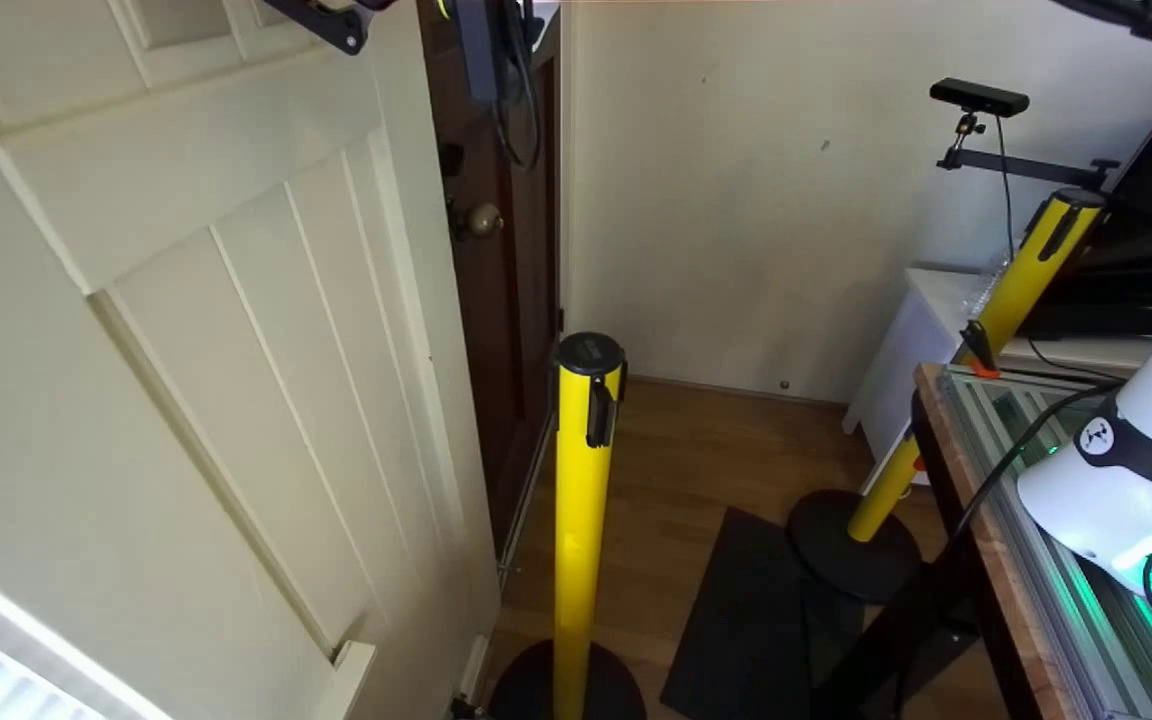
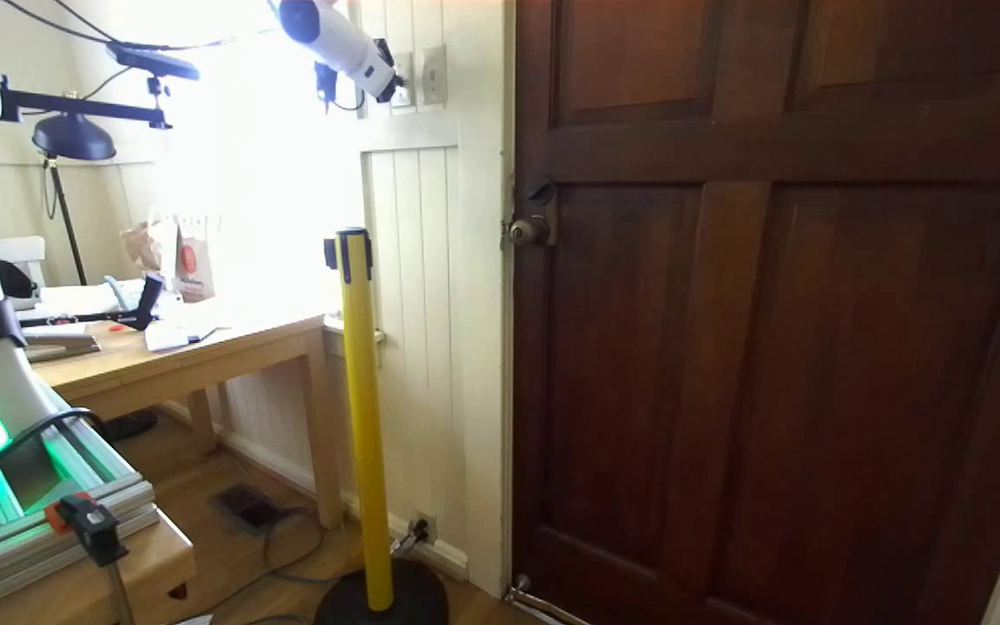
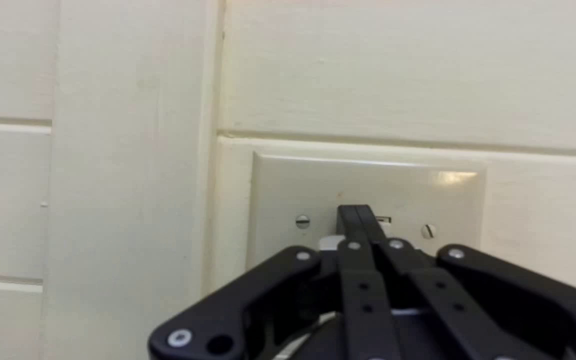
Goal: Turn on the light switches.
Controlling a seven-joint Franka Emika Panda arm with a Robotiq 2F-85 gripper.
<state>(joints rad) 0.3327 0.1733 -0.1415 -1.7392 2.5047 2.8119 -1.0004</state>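
A cream switch plate (image 3: 288, 180) with two slotted screws is mounted on the panelled wall in the wrist view. A white switch lever (image 3: 384, 228) with its dark slot edge shows just right of the fingertips, partly hidden. My gripper (image 3: 355, 210) has its black fingers pressed together in front of the plate, hiding its lower part. I cannot tell whether the tips touch the switch. In an exterior view, my gripper (image 2: 396, 85) is at the left plate (image 2: 403, 74), with a second switch plate (image 2: 433, 75) just to the right.
A yellow post (image 2: 361, 391) stands below the switches; it also shows in an exterior view (image 1: 584, 520). A brown door (image 2: 708, 347) with a knob is right of the plates. A wooden table (image 2: 240, 343) stands at the left. A cable (image 1: 526, 130) hangs from the arm.
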